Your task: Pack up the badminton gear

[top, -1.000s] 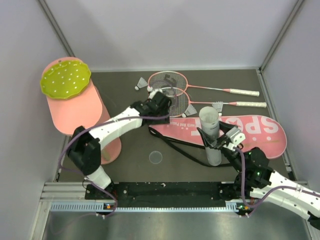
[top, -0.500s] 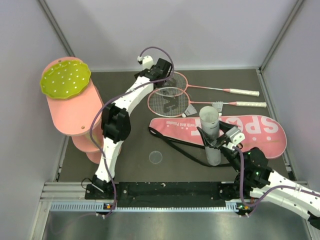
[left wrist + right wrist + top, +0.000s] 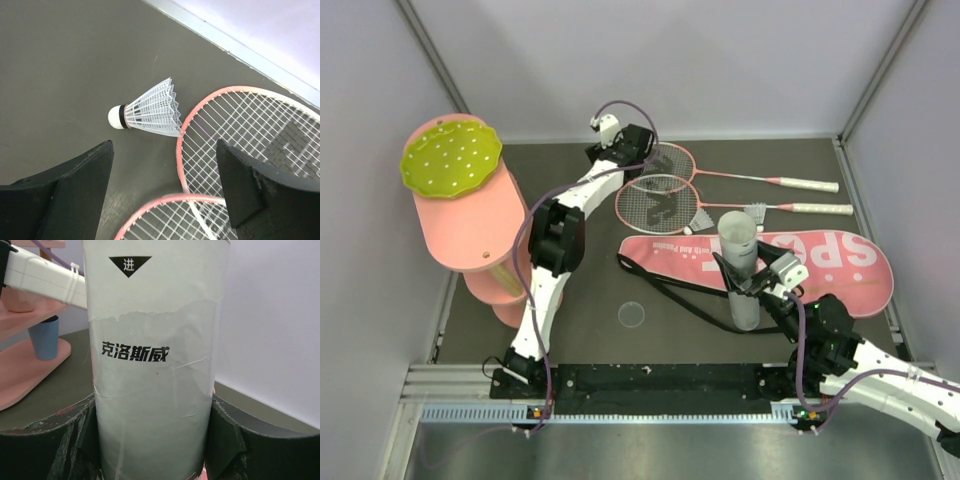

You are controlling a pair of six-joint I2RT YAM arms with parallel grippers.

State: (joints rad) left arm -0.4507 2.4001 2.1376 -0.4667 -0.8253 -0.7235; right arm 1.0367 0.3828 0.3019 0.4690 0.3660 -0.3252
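Badminton gear lies unpacked across the tabletop, rackets and bag loose. Left fingers, spread wide and empty, flank a shuttlecock; right fingers clamp the upright white tube.

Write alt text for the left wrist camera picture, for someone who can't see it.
A white shuttlecock lies on its side on the dark table, cork pointing left, just beyond the open left gripper, whose black fingers fill the bottom corners. To its right lie the strung heads of two pink-framed rackets.
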